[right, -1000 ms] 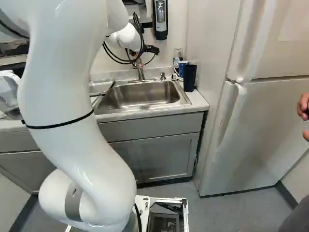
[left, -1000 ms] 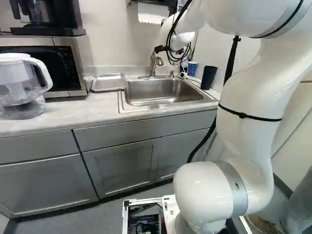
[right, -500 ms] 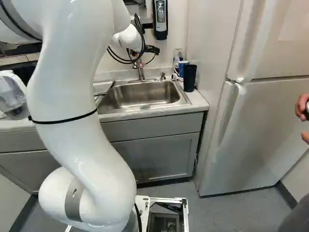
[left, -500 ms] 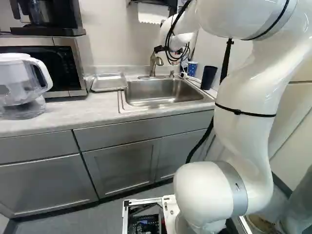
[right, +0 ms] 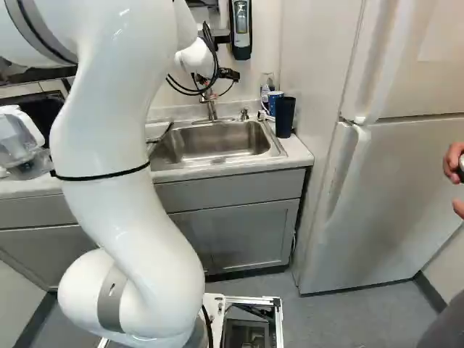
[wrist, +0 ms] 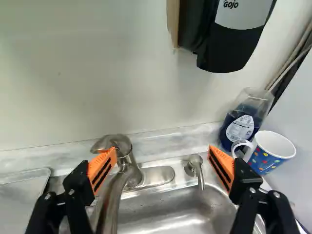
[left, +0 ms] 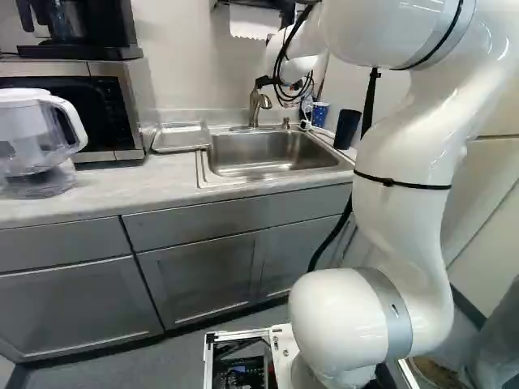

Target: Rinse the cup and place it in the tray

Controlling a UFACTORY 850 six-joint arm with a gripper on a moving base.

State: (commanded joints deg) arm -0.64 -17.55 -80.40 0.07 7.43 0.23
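My gripper is raised by the faucet, partly hidden by its wrist and cables in the right base view. In the wrist view the gripper stands open and empty, one orange pad over the faucet, the other beyond the soap pump. Past that second finger is a white-rimmed blue cup with coloured dots and a handle. A tall dark cup stands at the sink's right corner. The metal tray lies on the counter left of the sink.
A clear bottle of blue liquid stands behind the dotted cup, below a wall dispenser. A pitcher and microwave are left; a fridge and a person's hand are right.
My arm's big upper links have swung left in the left base view and right in the right base view, while the wrist stays close to the same spot over the faucet. The base is still.
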